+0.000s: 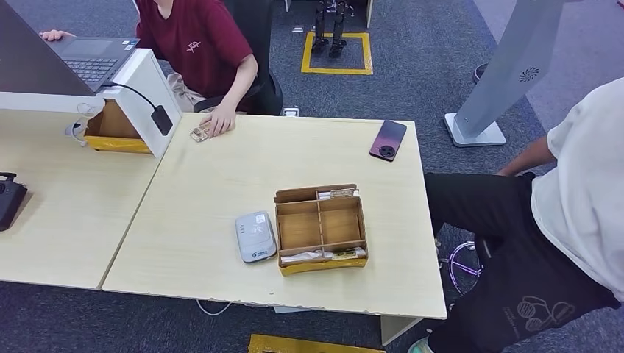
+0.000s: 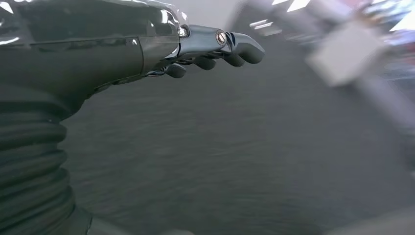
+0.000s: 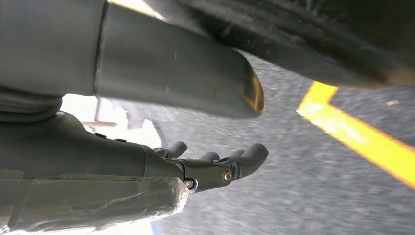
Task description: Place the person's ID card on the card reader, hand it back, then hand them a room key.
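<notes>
A person in a dark red shirt sits at the far side of the table, one hand [image 1: 219,119] resting on a small card [image 1: 199,134] at the table's far edge. The grey-white card reader [image 1: 255,236] lies near the front of the table. Right beside it stands a cardboard divider box [image 1: 321,227] with room key cards in its front and back slots. My left hand [image 2: 215,51] hangs over grey carpet, fingers loosely curled, holding nothing. My right hand [image 3: 215,164] hangs the same way above the carpet, also with nothing in it.
A purple phone [image 1: 388,140] lies at the table's far right. A laptop [image 1: 88,59] sits on a white stand [image 1: 147,95] at the left, a black controller [image 1: 9,198] on the neighbouring table. A second person in a white shirt [image 1: 581,191] sits close on the right.
</notes>
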Action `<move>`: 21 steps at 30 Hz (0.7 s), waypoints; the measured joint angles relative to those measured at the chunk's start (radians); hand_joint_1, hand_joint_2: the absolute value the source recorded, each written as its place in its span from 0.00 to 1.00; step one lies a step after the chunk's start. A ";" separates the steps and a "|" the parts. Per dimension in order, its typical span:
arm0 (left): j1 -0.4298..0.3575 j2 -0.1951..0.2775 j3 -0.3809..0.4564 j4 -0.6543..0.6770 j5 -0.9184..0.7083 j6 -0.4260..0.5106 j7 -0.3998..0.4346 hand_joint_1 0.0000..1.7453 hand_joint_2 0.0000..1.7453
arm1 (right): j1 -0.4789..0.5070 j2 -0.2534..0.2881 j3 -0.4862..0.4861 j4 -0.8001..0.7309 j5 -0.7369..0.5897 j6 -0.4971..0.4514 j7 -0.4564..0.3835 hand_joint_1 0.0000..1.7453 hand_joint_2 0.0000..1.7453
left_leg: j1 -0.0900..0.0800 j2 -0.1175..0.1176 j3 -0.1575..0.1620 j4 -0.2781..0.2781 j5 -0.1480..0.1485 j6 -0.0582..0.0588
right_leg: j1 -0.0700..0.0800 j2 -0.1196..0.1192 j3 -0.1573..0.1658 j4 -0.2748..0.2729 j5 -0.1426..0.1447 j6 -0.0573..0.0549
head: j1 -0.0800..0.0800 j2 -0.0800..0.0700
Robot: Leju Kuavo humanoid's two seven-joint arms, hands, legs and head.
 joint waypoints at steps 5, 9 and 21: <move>0.073 -0.116 0.061 0.108 -0.205 0.016 0.319 0.00 1.00 | 0.001 -0.025 -0.004 0.000 0.018 0.082 -0.008 0.00 1.00 | -0.002 -0.006 0.000 0.001 -0.002 0.004 | -0.001 -0.007 0.004 -0.002 -0.001 0.004 | 0.004 0.000; 0.093 -0.231 0.062 0.141 -0.238 0.010 0.422 0.00 1.00 | 0.009 -0.031 -0.005 0.000 0.018 0.089 0.018 0.00 1.00 | -0.002 -0.006 0.000 0.002 -0.002 0.005 | -0.002 -0.007 0.006 -0.003 0.001 0.006 | 0.005 0.000; 0.120 -0.291 -0.033 0.166 -0.150 -0.051 0.421 0.00 0.50 | 0.024 -0.039 -0.009 -0.006 -0.032 0.089 0.001 0.00 0.00 | -0.001 -0.006 0.000 0.003 -0.002 0.006 | -0.001 -0.008 0.007 -0.003 0.001 0.006 | 0.006 0.000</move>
